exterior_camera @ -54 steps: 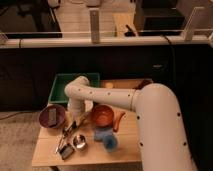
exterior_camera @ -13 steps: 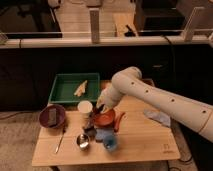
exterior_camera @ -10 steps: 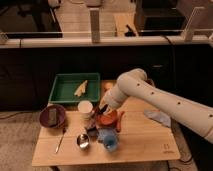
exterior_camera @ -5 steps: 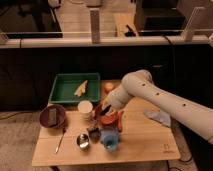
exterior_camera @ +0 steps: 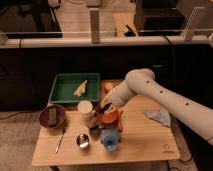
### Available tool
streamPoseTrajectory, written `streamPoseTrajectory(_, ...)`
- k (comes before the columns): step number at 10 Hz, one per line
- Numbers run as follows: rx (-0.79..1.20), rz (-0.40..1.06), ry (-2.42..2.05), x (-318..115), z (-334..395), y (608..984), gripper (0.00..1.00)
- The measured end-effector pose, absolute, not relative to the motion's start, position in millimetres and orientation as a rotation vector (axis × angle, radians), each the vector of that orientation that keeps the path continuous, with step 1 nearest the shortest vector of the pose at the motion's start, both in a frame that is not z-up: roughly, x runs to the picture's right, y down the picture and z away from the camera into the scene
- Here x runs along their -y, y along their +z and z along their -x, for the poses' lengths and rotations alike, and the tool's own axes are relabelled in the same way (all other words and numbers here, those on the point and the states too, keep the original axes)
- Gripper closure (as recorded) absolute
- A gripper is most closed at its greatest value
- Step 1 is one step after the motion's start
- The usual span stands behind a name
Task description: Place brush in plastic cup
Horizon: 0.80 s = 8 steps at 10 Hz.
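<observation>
Camera view: you look down on a wooden bench (exterior_camera: 145, 146), with the robot's white arm reaching in from the right
Claw (exterior_camera: 102, 111): raised well over the middle of the bench, just right of the white cup (exterior_camera: 85, 107) and at the left rim of the orange bowl (exterior_camera: 113, 119); pressed together, pinching what looks like the brush
Brush (exterior_camera: 96, 123): a dark shape hanging under the claw, lifted off the bench, just behind and left of the plastic cup (exterior_camera: 109, 140) and not yet inside it; you cannot tell which end points down
Plastic cup: light blue, upright, near the front edge, just in front of the orange bowl; the steel cup (exterior_camera: 82, 141) stands near on its left
Handling, as a judgement: the brush is likely light, with a stiff handle and soft bristles, so a pinch on the handle suits it; the blocky head may swing or catch the rim
Cup risk: it looks light and could tip or slide if nudged, so bring the brush in from above
Also on the bench: a thin spoon (exterior_camera: 60, 140) at front left, a green tray (exterior_camera: 67, 91) at the back
</observation>
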<state>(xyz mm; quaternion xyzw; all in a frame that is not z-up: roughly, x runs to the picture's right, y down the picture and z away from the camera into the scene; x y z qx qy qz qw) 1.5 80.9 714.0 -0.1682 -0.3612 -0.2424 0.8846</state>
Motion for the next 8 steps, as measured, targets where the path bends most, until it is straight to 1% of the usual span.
streamPoseTrajectory(5, 0.773, 0.316, -0.496, -64, 0, 691, 1.0)
streamPoseTrajectory(8, 0.746, 0.299, -0.584, -57, 25, 674, 1.0)
